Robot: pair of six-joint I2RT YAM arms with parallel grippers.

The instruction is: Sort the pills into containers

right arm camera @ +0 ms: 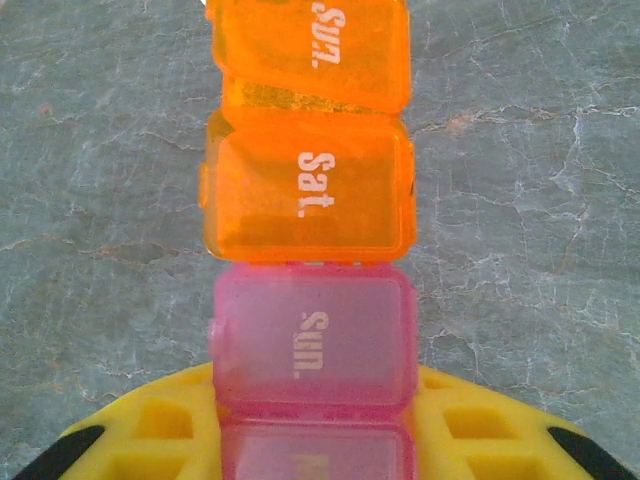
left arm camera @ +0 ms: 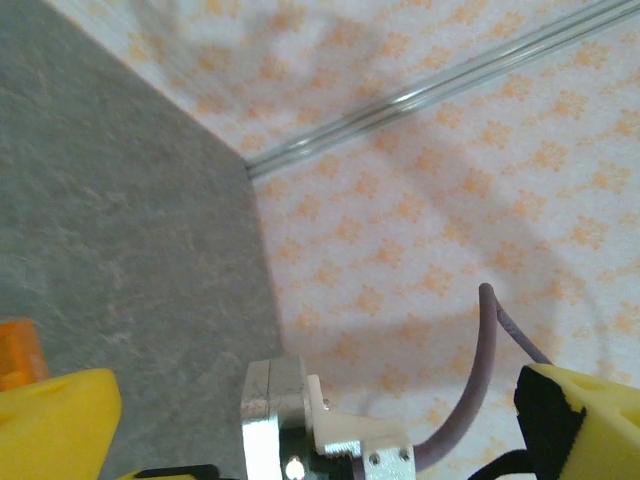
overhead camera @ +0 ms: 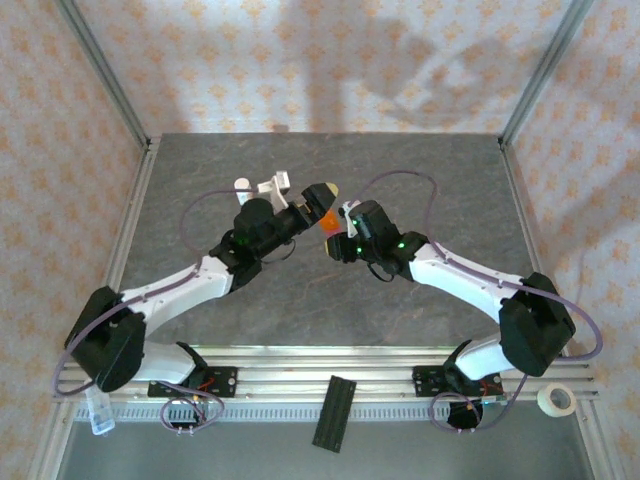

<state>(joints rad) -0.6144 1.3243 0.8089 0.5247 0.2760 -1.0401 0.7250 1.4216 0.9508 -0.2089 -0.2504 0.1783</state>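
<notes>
containers clamped at pink end in right end effector, left end effector open

My right gripper is clamped on the pink end of the containers, with its arm bent in from their right. My left gripper stands spread wide, one finger just beside their orange end.

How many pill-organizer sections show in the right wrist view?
4, in one column: tilted orange at top, orange Sat., pink Sun., and a pink one cut off at the bottom. More may be hidden.
</notes>
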